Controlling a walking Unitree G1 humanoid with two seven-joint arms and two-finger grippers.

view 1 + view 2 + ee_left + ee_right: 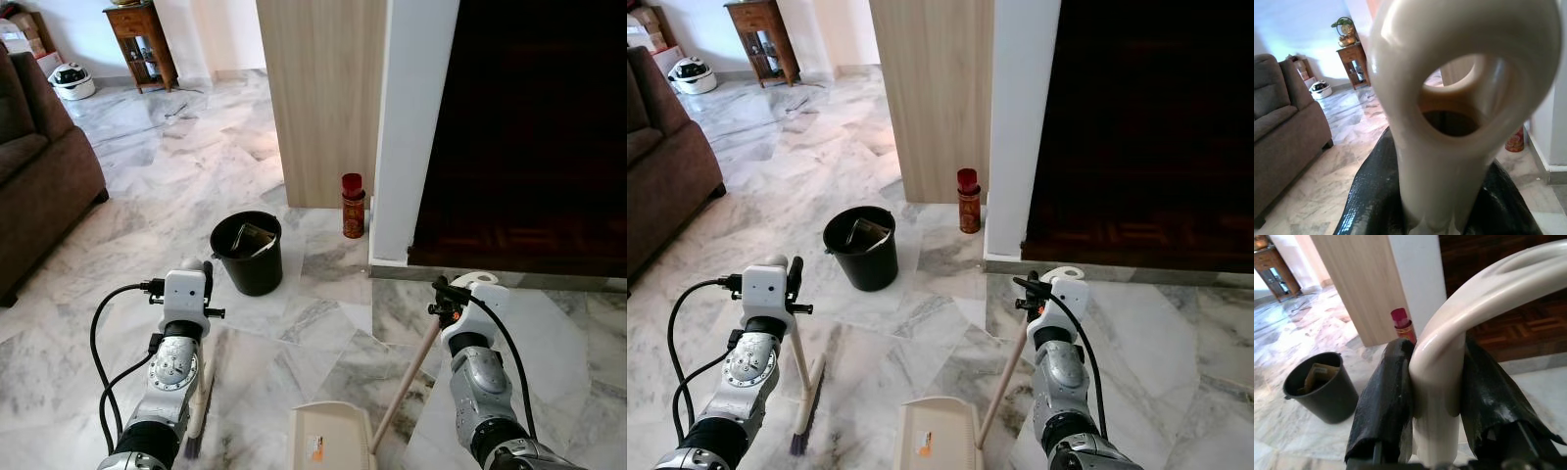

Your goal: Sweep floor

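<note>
My left gripper (194, 277) is shut on the looped top of a cream broom handle (1449, 98), with black fingers (1371, 196) on either side of it. The broom's brush (803, 429) rests on the marble floor by my left arm. My right gripper (457, 297) is shut on the cream handle (1444, 362) of a dustpan, black pads (1383, 401) pressed against it. The dustpan's tray (328, 441) sits on the floor between my arms, its stick (407, 377) slanting up to the right gripper.
A black bucket (247, 253) holding scraps stands just ahead of the left gripper. A red can (353, 206) stands by a wood panel (323, 98) and a white pillar (416, 127). A brown sofa (39, 166) lines the left; a wooden side table (142, 39) is far back.
</note>
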